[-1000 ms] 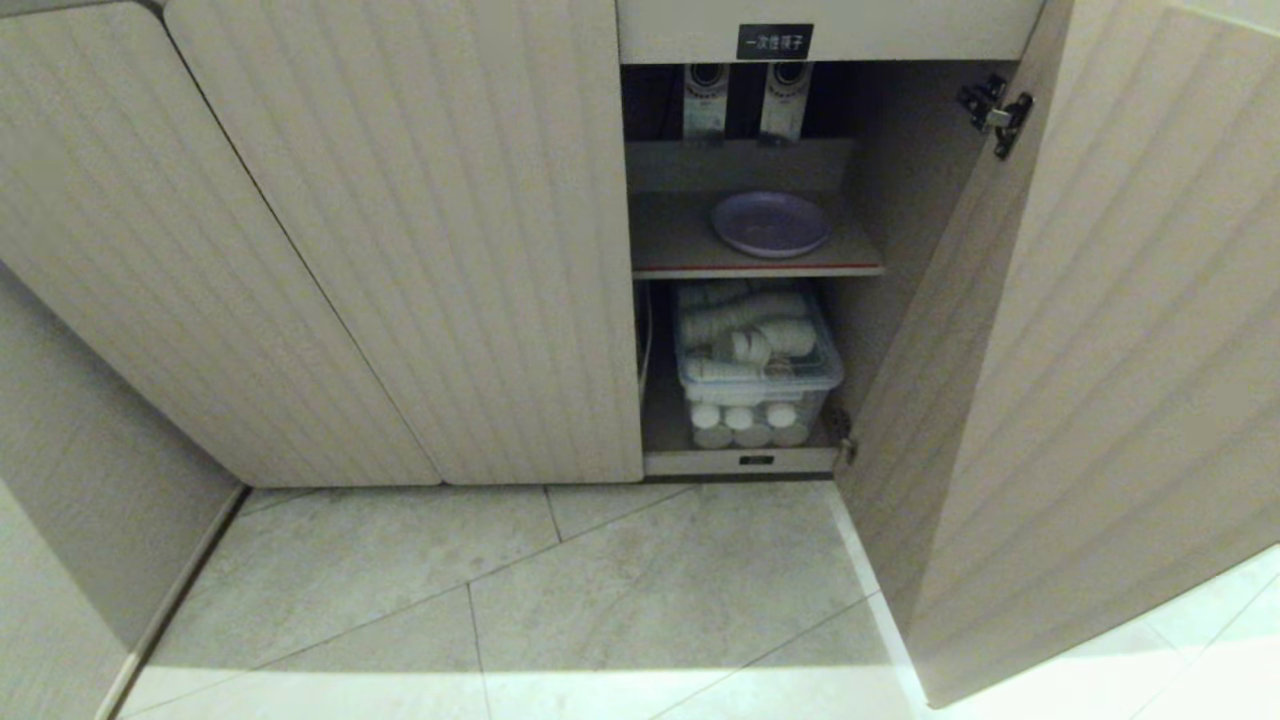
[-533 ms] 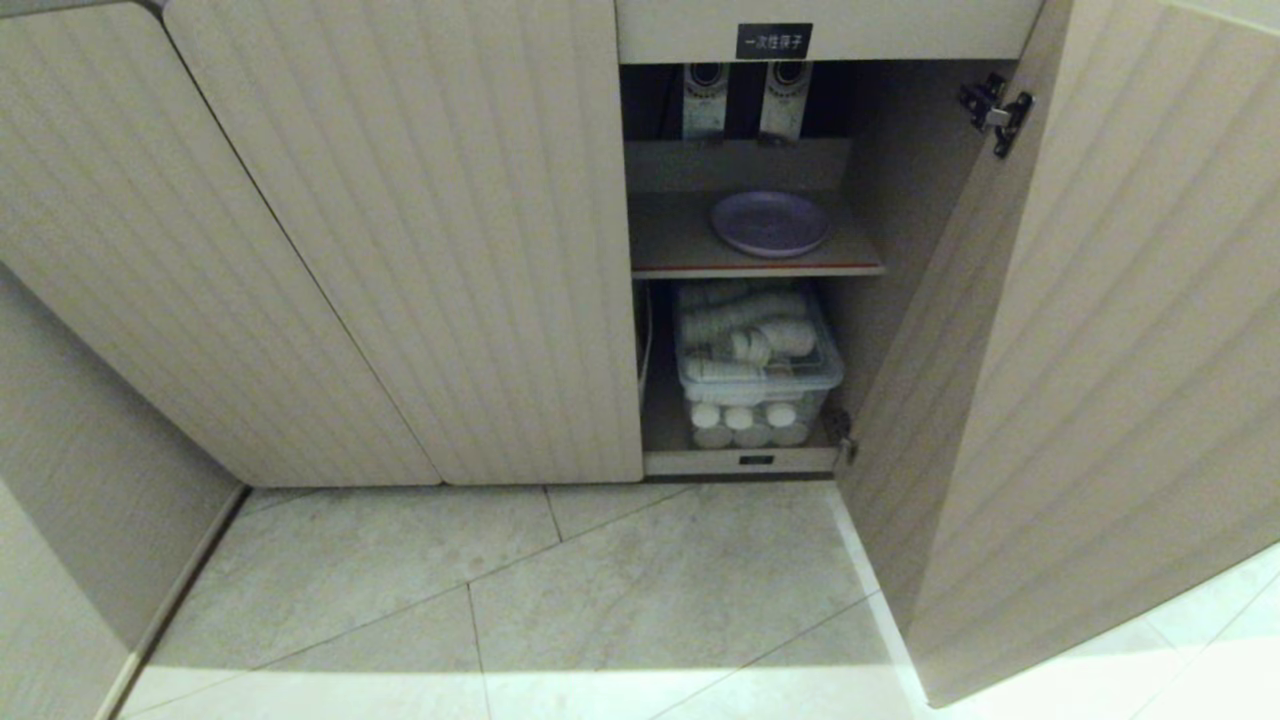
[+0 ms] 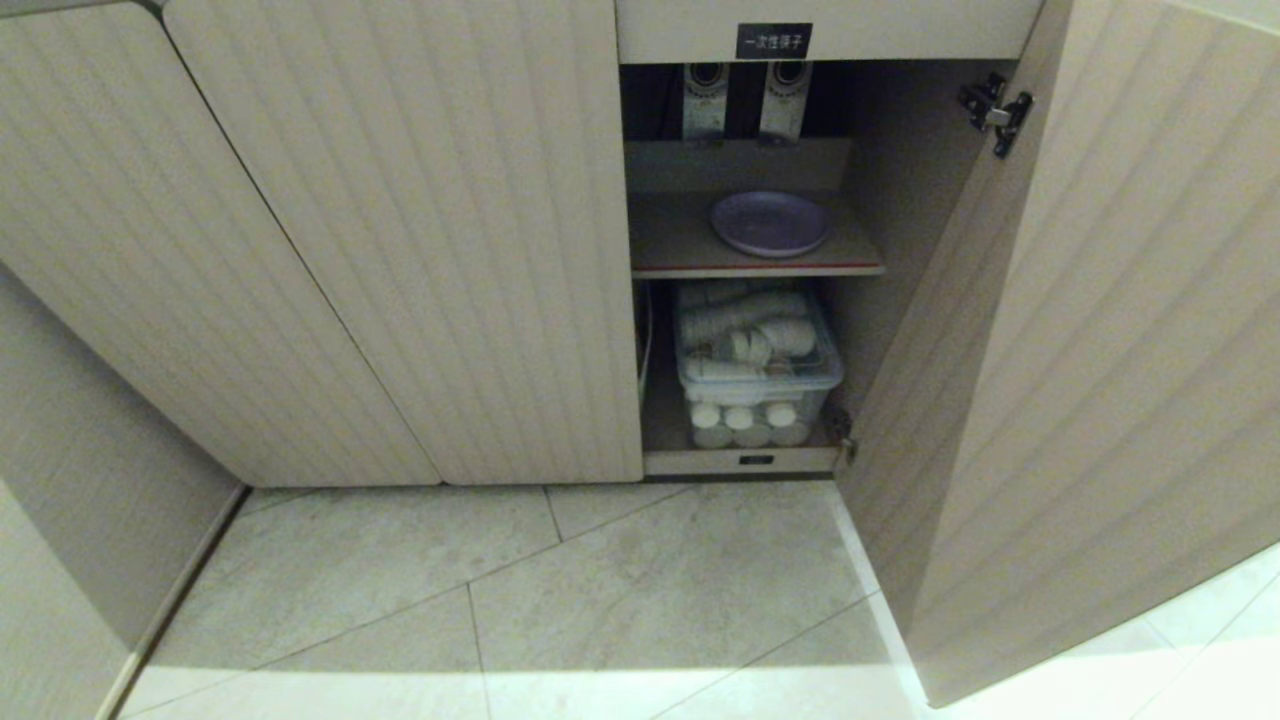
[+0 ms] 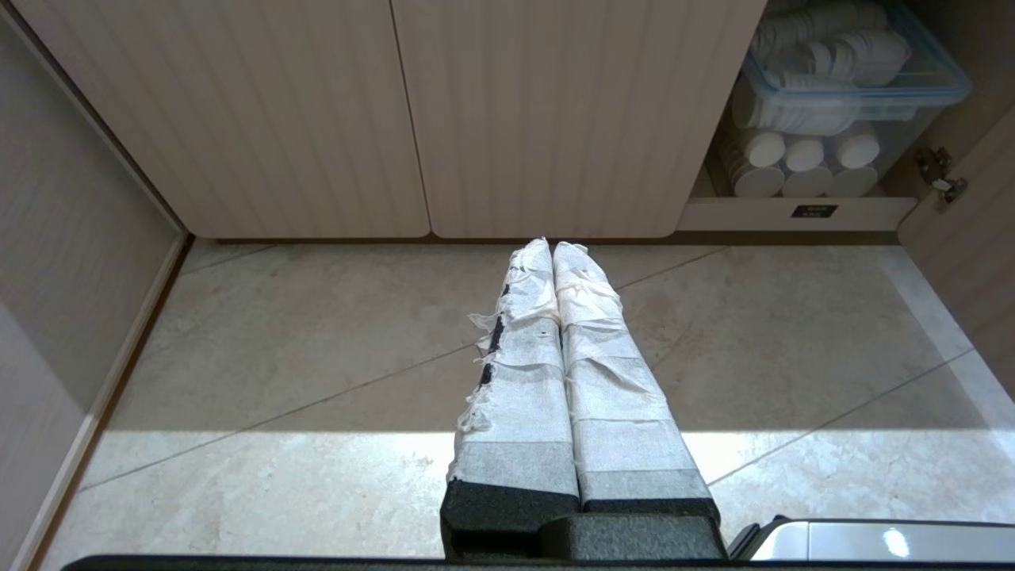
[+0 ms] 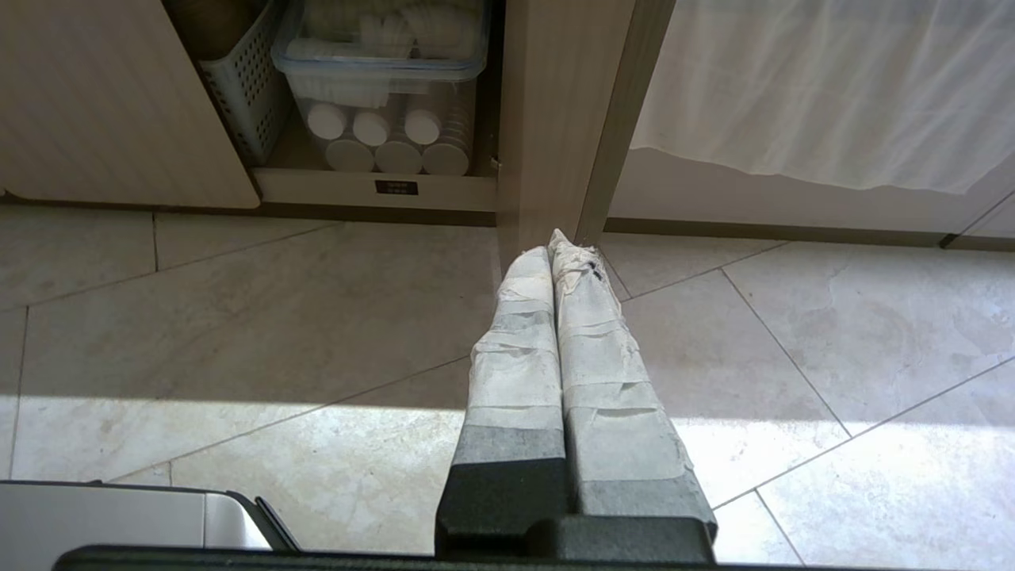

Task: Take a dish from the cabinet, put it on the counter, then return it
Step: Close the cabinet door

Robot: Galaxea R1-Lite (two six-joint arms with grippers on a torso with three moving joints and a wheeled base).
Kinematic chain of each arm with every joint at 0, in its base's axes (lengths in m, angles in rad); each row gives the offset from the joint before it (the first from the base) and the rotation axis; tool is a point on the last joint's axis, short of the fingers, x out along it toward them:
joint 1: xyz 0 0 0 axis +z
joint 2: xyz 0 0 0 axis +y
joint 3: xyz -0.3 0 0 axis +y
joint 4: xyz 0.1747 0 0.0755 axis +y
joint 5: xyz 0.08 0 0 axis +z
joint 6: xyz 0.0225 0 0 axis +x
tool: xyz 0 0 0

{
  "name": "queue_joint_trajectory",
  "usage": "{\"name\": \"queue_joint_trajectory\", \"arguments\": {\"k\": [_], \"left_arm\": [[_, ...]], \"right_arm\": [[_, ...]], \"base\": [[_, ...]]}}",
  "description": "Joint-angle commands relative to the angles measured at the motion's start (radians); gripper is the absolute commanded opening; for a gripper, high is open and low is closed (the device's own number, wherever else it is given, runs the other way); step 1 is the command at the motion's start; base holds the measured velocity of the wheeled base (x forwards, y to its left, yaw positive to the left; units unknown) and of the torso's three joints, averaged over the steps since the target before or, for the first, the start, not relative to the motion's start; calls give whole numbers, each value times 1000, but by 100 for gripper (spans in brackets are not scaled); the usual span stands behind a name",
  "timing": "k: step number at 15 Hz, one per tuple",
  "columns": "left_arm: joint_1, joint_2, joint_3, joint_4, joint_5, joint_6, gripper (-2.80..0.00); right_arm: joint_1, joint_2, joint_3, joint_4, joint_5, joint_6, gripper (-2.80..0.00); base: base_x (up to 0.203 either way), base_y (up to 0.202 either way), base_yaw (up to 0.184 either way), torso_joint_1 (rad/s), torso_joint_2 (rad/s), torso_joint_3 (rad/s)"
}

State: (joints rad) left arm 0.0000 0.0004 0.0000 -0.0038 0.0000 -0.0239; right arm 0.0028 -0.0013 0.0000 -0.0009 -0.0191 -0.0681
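I have the cabinet (image 3: 420,250) in front of me with its right door (image 3: 1100,350) swung open, filling the right of the head frame. The dish (image 3: 770,222) lies flat on the inner shelf (image 3: 670,245), upper centre of the frame, toward the shelf's right half and close to its front edge. Below it sits a clear bin (image 3: 757,365) stuffed with white cups. The counter is not in any view, so I cannot say where the set-down spot lies.

Neither arm shows in the head view. In the left wrist view the left gripper (image 4: 553,246) has its jaws pressed together, empty, hanging over the floor tiles (image 4: 317,341) before the closed doors, the bin off in the upper right corner. In the right wrist view the right gripper (image 5: 559,242) is likewise closed on nothing, its tips pointing at the open door's lower edge (image 5: 555,159), the bin at upper left.

The dish is round, so no long axis matters; what counts is that it lies above and beyond both jaws, one shelf up from the bin each camera sees. I judge the right arm slightly nearer the opening, though the door crowds it.
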Motion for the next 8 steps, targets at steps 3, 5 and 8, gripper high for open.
{"name": "queue_joint_trajectory", "arguments": {"k": [3,5,8], "left_arm": [[0,0,0,-1,0,-1,-280],[0,0,0,-1,0,-1,-280],[0,0,0,-1,0,-1,-280]], "right_arm": [[0,1,-2,-1,1,-7,-280],[0,1,-2,-4,-4,1,-280],[-4,37,-24,-19,-26,19,-280]], "base": [[0,0,0,0,0,0],[0,0,0,0,0,0],[0,0,0,0,0,0]]}}
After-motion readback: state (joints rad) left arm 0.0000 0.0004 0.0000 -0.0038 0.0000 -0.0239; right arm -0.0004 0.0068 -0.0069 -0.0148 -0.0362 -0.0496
